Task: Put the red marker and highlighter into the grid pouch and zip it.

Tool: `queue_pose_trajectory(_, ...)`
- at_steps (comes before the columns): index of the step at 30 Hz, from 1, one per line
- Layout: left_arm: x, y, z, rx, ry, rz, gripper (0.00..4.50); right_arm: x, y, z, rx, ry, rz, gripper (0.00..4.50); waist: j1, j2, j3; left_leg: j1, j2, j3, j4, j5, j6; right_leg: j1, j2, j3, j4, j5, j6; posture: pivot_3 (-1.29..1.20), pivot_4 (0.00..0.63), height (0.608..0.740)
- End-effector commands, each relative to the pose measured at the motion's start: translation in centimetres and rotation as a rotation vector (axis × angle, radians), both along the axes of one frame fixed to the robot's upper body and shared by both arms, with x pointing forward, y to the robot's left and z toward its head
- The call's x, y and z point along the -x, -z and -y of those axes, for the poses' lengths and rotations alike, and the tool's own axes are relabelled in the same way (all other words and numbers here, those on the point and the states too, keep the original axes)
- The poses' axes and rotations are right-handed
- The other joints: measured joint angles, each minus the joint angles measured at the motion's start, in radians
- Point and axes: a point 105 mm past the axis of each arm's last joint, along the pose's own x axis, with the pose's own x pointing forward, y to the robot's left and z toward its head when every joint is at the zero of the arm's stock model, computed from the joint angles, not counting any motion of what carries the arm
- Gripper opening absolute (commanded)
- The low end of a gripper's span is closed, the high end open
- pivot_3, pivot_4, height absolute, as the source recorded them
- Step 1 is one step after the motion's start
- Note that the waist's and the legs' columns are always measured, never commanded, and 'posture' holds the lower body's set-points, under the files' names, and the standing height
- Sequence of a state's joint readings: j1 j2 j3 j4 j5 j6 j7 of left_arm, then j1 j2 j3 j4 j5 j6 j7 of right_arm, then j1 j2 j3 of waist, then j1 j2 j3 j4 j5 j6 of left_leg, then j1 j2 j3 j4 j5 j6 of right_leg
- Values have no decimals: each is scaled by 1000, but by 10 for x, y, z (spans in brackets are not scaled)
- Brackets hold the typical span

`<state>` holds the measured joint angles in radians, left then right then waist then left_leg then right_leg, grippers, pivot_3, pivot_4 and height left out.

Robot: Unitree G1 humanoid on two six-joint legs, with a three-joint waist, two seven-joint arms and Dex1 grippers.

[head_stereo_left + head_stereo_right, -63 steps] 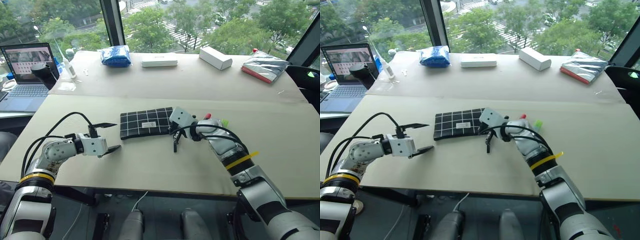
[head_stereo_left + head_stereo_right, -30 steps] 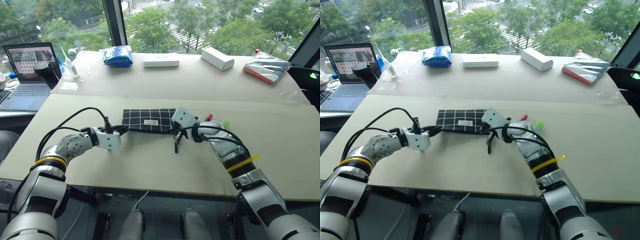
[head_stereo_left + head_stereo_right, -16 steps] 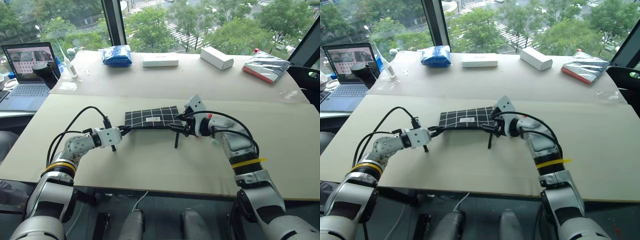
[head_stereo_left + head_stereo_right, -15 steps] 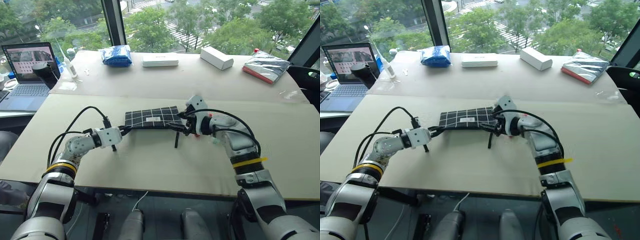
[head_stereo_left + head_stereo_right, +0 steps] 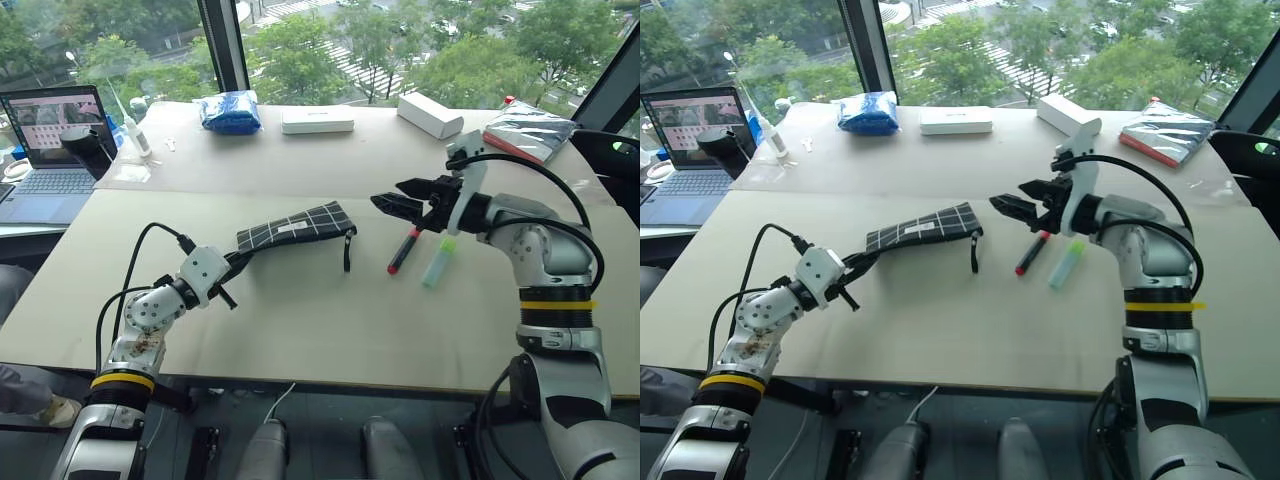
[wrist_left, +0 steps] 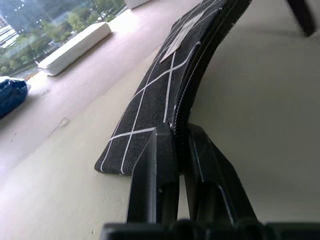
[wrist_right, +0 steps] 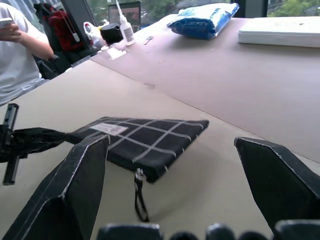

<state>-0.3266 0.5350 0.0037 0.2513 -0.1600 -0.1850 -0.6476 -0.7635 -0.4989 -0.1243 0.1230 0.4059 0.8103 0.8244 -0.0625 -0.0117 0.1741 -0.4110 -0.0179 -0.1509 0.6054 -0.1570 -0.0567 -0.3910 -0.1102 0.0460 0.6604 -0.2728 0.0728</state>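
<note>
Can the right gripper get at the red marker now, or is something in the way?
Probably yes. The right gripper is open above the table, and the red marker lies bare just below it, apart from the highlighter and the grid pouch.

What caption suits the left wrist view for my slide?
Left gripper pinching the grid pouch by its end, lifted off the table.

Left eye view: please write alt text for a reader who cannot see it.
The left gripper, shut on the grid pouch, holds it tilted with its far end raised off the table. The right gripper hangs open above the red marker and the highlighter, which lie side by side.
</note>
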Motion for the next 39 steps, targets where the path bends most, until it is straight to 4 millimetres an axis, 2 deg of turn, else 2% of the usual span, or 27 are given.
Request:
queue_pose_trajectory(1, 5, -24, 5, 57, -33, 14, 0, 14, 4, -8, 24, -25, 10, 4445, 0, 0, 0, 0, 0, 0, 0, 0, 0, 0, 0, 0, 0, 0, 0, 0, 150, 740)
queue_pose_trajectory(4, 9, -26, 10, 49, -39, -6, 0, 21, 16, -16, 39, -36, -20, 4445, -2, 1, 0, -1, 0, 0, 0, 0, 0, 0, 0, 0, 0, 0, 0, 0, 150, 740)
queue_pose_trajectory(6, 10, -25, 11, 29, -41, -19, 0, 16, 30, -25, 86, 1, -31, 4445, -5, 1, 0, 0, 0, 0, 0, 0, 0, 0, 0, 0, 0, 0, 0, 0, 150, 740)
queue_pose_trajectory(10, 10, -22, 11, 19, -43, -36, 0, 0, 38, -30, 117, 78, -38, 4445, -4, 0, 0, 0, 0, 0, 0, 0, 0, 0, 0, 0, 0, 0, 1, 0, 150, 740)
queue_pose_trajectory(15, 10, -19, 11, -9, -40, -40, 0, -12, 38, -35, 129, 94, -27, 4445, 5, 1, 1, -1, 0, 0, 1, 0, 0, 0, 0, 0, -3, 0, -1, 0, 150, 740)
queue_pose_trajectory(25, 10, -16, 19, -20, -25, -44, 0, -23, 42, -62, 116, 49, -27, 4445, 1, 1, 1, -1, 0, 0, 0, 0, 0, 0, 0, 0, -3, 1, -2, 0, 150, 740)
queue_pose_trajectory(35, 13, -18, 23, -20, -16, -43, 0, -32, 46, -67, 115, 57, -24, 4445, 0, 1, 1, -1, 0, 0, 0, 0, 0, 0, 0, 0, -3, 2, -3, 0, 150, 740)
queue_pose_trajectory(39, 15, -20, 23, -21, -19, -41, 0, -33, 47, -69, 120, 51, -15, 3550, -2, 1, 1, -1, 0, 0, 0, 0, 0, 0, 0, 0, -3, 2, -3, 0, 150, 740)
